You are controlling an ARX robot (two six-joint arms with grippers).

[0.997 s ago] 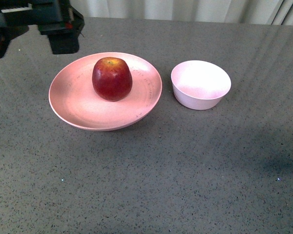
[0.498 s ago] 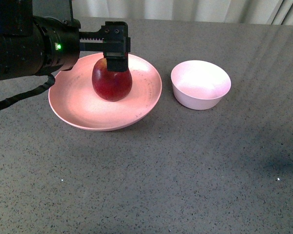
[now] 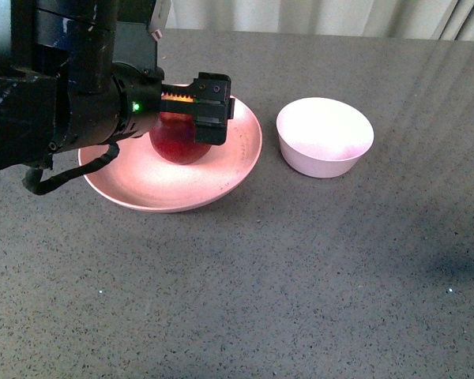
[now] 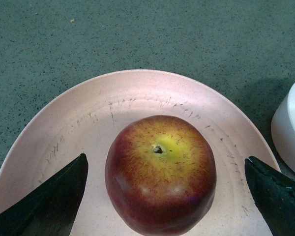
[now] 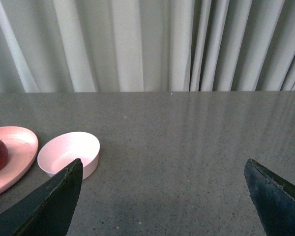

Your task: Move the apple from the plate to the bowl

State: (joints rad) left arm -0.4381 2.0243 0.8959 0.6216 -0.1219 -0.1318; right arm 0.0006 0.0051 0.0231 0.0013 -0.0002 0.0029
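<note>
The dark red apple (image 4: 160, 172), yellow round its stem, sits upright in the middle of the wide pink plate (image 4: 137, 93). My left gripper (image 4: 165, 158) hangs open over it, one dark finger (image 4: 59, 196) on each side and clear gaps between both fingers and the fruit. In the front view the left gripper (image 3: 209, 110) covers most of the apple (image 3: 174, 146) on the plate (image 3: 142, 185). The small pale bowl (image 3: 325, 136) stands just right of the plate, with nothing in it. My right gripper (image 5: 163, 162) is open above bare table, with the bowl (image 5: 69, 152) off to one side.
The grey speckled table (image 3: 300, 276) stretches wide in front of and to the right of the dishes. Pale curtains (image 5: 152, 44) hang behind the table's far edge. The black left arm (image 3: 55, 103) fills the upper left of the front view.
My left arm has swung in from the far left and come down over the plate. Its open fingers now straddle the apple. Apple, plate and bowl have not moved.
</note>
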